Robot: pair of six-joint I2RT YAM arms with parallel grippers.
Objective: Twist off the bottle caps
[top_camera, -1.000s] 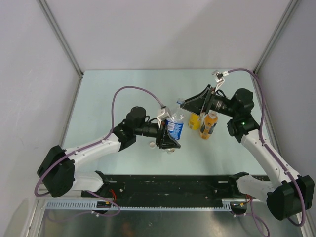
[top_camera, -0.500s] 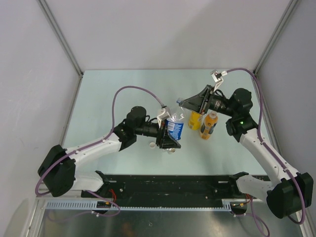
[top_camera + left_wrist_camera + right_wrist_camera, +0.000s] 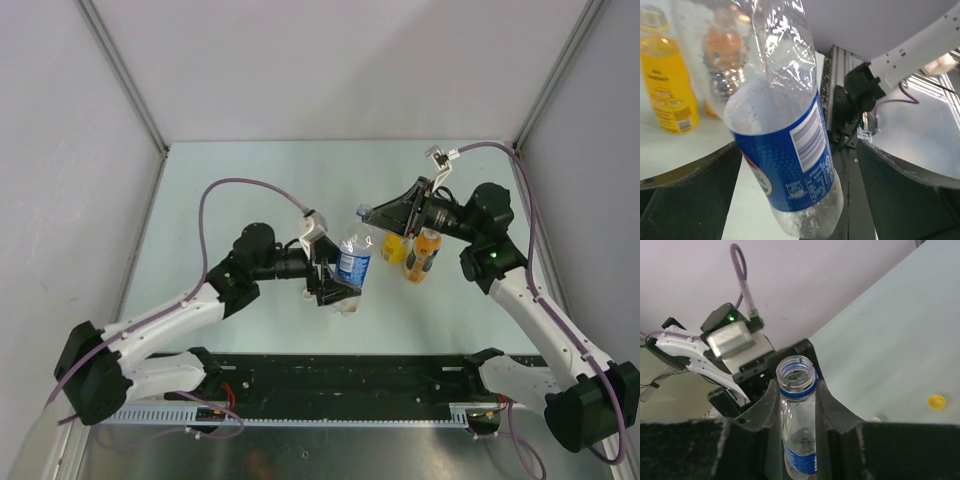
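- The overhead view is lit brightly and evenly from above; only soft, short shadows are cast on the pale table [image 3: 250, 170] beneath the arms, and detail is kept sharp throughout.
- In the left wrist view, white glare is scattered over the crumpled clear bottle [image 3: 790, 150].
- The yellow bottle [image 3: 665, 85] behind it is rendered soft, and the orange bottle [image 3: 722, 42], seen through the plastic, is blurred and warped.
- The left fingers [image 3: 685, 200] are underexposed and out of focus.
- In the right wrist view, the bottle's open neck is shown sharply, while the right fingers [image 3: 900, 450] are reduced to grainy black.
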